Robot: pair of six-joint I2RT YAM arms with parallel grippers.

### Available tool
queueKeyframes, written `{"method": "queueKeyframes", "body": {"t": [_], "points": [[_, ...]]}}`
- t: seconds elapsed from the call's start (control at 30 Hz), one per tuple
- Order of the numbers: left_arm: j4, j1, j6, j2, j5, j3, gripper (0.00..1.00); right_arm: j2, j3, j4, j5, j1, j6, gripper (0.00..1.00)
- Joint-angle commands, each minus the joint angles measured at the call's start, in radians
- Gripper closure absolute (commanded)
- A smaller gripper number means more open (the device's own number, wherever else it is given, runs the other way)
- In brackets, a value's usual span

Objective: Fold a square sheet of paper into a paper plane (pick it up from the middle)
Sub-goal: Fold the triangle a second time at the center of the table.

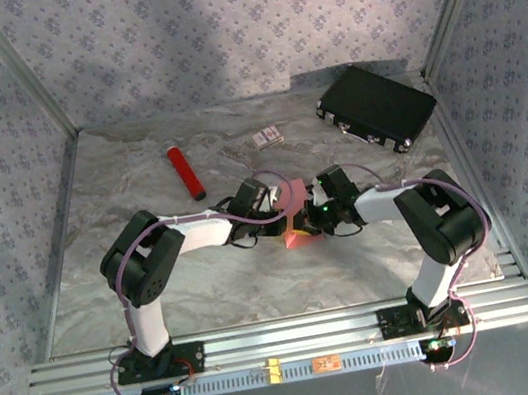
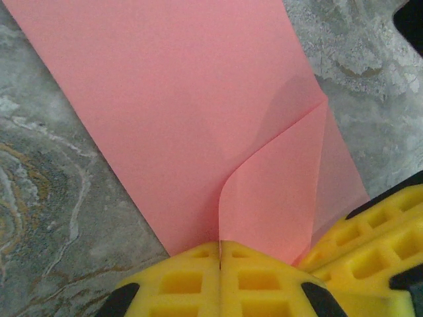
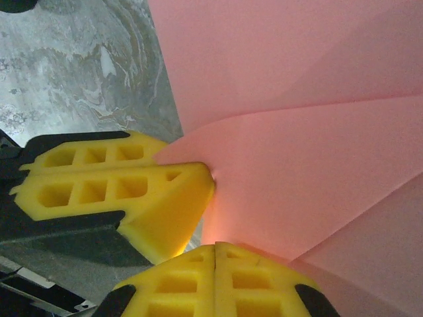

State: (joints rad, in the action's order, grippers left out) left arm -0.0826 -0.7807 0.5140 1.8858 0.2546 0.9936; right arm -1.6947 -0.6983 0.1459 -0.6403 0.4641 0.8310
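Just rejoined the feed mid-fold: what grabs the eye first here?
The pink paper at mid-table, one flap curling up, with both arms' shut jaws meeting at one edge. Behind it, a red tube lies left and a black case sits in the back right corner.

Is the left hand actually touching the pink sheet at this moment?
Touching. The left wrist view shows the pink sheet with its curled flap running straight into the seam between the shut fingers of the left hand, with no gap.
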Motion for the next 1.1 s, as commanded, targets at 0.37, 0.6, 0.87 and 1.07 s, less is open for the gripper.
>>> {"method": "queueKeyframes", "body": {"t": [0.37, 0.6, 0.87, 1.07], "points": [[0.061, 0.005, -0.011, 0.018, 0.002, -0.015, 1.0, 0.022, -0.005, -0.04, 0.021, -0.013, 0.023, 0.95], [0.062, 0.006, -0.014, 0.019, 0.001, -0.017, 1.0, 0.033, -0.057, -0.055, 0.003, -0.079, 0.002, 0.95], [0.064, 0.006, -0.015, 0.022, 0.001, -0.017, 1.0, -0.045, -0.059, -0.022, 0.013, -0.089, 0.014, 0.95], [0.061, 0.005, -0.015, 0.02, 0.001, -0.014, 1.0, -0.086, 0.0, -0.033, 0.102, -0.09, 0.004, 0.95]]}}
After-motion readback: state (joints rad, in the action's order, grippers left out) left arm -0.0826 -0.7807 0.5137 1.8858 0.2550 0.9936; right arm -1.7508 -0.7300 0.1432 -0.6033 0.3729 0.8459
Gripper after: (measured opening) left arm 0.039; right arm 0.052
